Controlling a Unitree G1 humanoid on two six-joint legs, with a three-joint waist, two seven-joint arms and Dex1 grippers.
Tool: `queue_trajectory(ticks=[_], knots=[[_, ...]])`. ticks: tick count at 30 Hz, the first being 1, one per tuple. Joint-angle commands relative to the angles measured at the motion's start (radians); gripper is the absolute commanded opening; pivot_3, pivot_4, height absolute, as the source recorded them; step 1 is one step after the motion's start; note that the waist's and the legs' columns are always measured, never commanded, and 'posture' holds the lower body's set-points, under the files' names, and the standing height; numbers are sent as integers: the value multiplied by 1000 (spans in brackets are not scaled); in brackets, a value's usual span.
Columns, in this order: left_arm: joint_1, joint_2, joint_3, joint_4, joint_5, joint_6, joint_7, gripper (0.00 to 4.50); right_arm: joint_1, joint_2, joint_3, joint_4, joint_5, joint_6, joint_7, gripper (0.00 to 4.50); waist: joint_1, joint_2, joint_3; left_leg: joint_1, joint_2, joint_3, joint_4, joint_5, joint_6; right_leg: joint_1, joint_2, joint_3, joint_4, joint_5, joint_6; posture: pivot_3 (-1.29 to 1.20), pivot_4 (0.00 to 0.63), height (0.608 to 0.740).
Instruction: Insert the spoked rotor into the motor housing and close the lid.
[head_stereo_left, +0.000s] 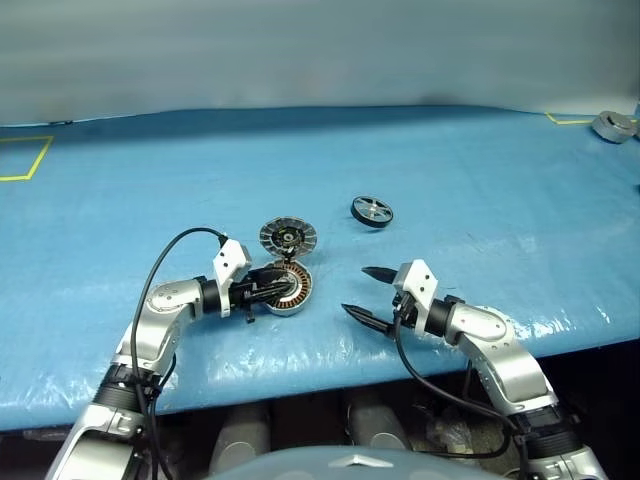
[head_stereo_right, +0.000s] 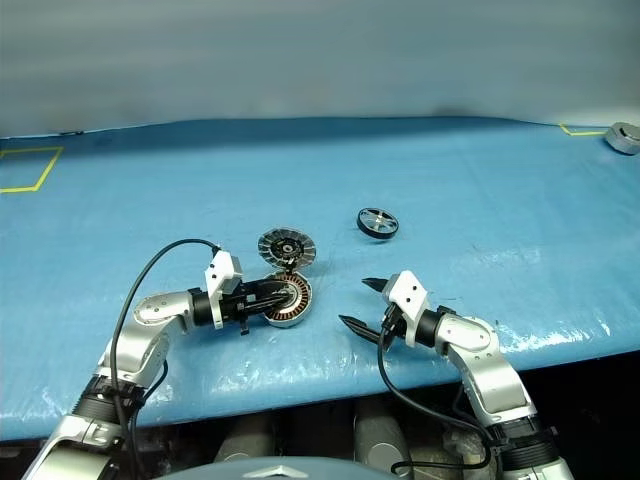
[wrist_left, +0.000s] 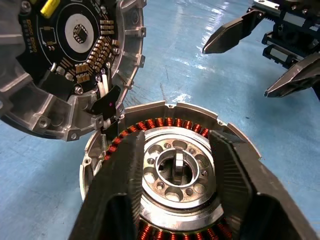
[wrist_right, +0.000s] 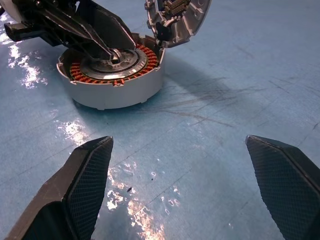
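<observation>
On the near edge of the blue table (head_stereo_left: 480, 190), my two grippers face each other across a short gap. My right gripper (head_stereo_left: 366, 294) hangs just above the sheet with its fingers spread wide and nothing between them, pointing toward my left. My left gripper (head_stereo_left: 283, 288) reaches in from the other side, its arm bent low and a black cable looping over the wrist. Its fingers (wrist_left: 125, 185) lie over the open top of the motor housing (head_stereo_left: 296, 290), fairly close together and straddling the silver centre; whether they actually pinch anything there I cannot tell.

I count one housing, one lid and one rotor. The housing sits flat on the table, its ring of copper windings showing. The lid (head_stereo_left: 288, 237) stands tilted just behind it, touching or hinged at the housing's far rim, its inner face with a circuit board turned toward my wrist camera. Farther out and to my right, well apart from both, the spoked rotor (head_stereo_left: 372, 211) lies alone on the table.

The table is covered in a glossy blue sheet with yellow tape corners (head_stereo_left: 25, 158) at the far sides. One more round grey part (head_stereo_left: 614, 126) rests at the far right corner. A plain pale wall (head_stereo_left: 320, 50) rises behind.
</observation>
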Motion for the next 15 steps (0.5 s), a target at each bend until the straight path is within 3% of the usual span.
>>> queue_trajectory(ticks=[1, 2, 15], knots=[[4, -8, 19, -42, -21, 2, -4, 261, -8, 0, 0, -19, 3, -21, 1, 4500, 0, 0, 0, 0, 0, 0, 0, 0, 0, 0, 0, 0, 0, 0, 0, 0, 150, 740], [3, -10, 17, -42, -21, 2, -4, 45, -8, -1, 1, -19, 4, -20, 1, 4500, 0, 0, 0, 0, 0, 0, 0, 0, 0, 0, 0, 0, 0, 0, 0, 0, 150, 740], [-9, -22, 19, -26, 10, -17, 23, 45, -1, -4, 2, -20, 1, -22, -3, 4500, 1, 0, 0, 0, 0, 0, 1, 0, 0, 0, 0, 0, 0, 0, 0, 0, 150, 740]])
